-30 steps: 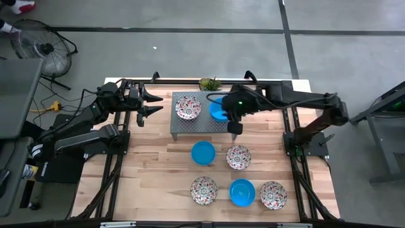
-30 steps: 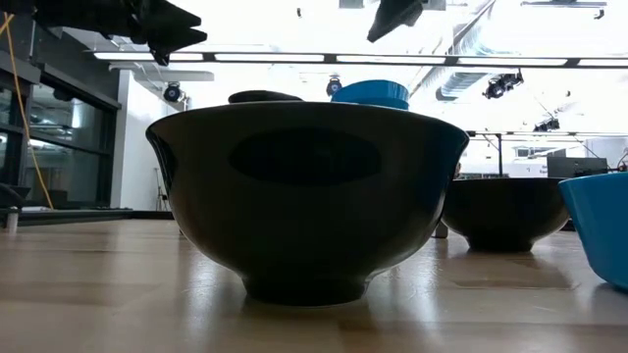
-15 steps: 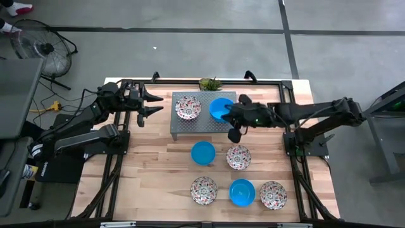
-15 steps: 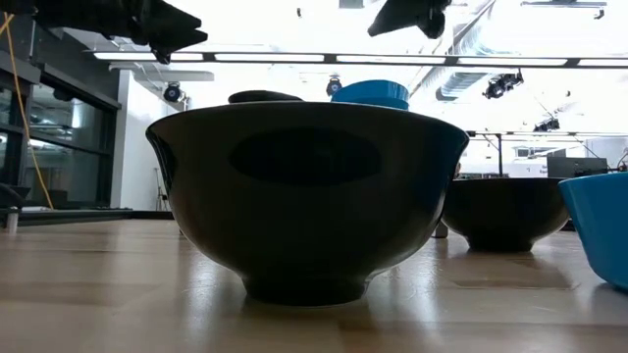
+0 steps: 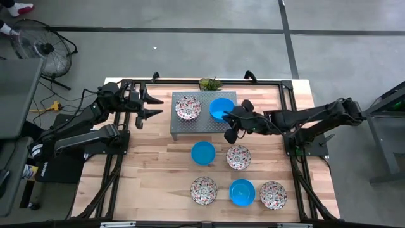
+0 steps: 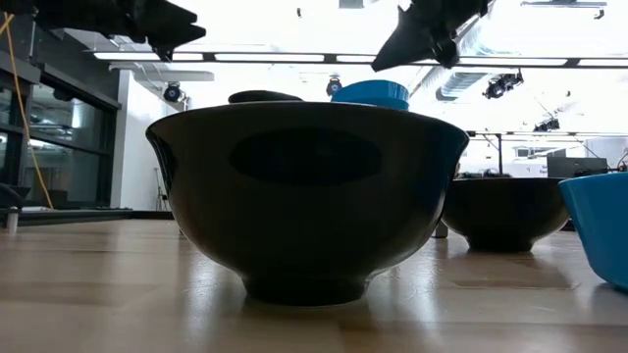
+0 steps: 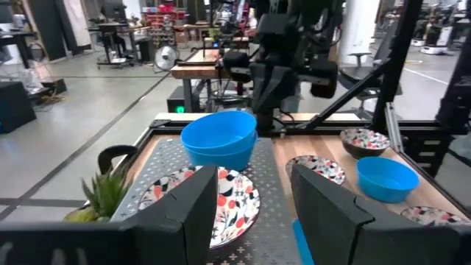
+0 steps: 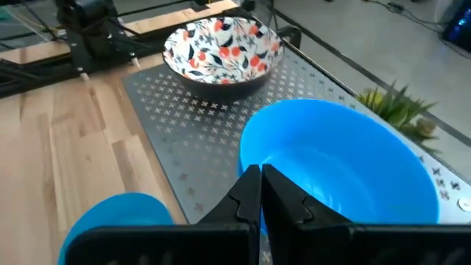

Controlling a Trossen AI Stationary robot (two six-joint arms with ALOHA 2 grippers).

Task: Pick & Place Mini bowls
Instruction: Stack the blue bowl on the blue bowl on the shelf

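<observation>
A grey perforated platform (image 5: 202, 124) near the table's far edge carries a floral mini bowl (image 5: 188, 107) and a bright blue bowl (image 5: 221, 108), which sits nested in a second blue one (image 7: 219, 153). On the wood stand a blue bowl (image 5: 203, 152), a floral one (image 5: 238, 157), and a near row: floral (image 5: 204, 190), blue (image 5: 242, 192), floral (image 5: 273, 194). My right gripper (image 5: 233, 120) is shut and hangs in the air just right of the blue stack's rim (image 8: 259, 177). My left gripper (image 5: 150, 104) waits open, left of the platform (image 7: 254, 206).
A small green plant (image 5: 210, 83) stands at the platform's far edge. Black frame rails (image 5: 117, 158) run along both table sides. Bare wood lies between the platform and the loose bowls. In the low view a back-lit bowl (image 6: 304, 196) fills the foreground.
My right arm has lowered its fingers a little beside the blue stack. Its gripper has tipped, so the fingers now point left at the stack from its right side. The bowls have stayed where they were.
</observation>
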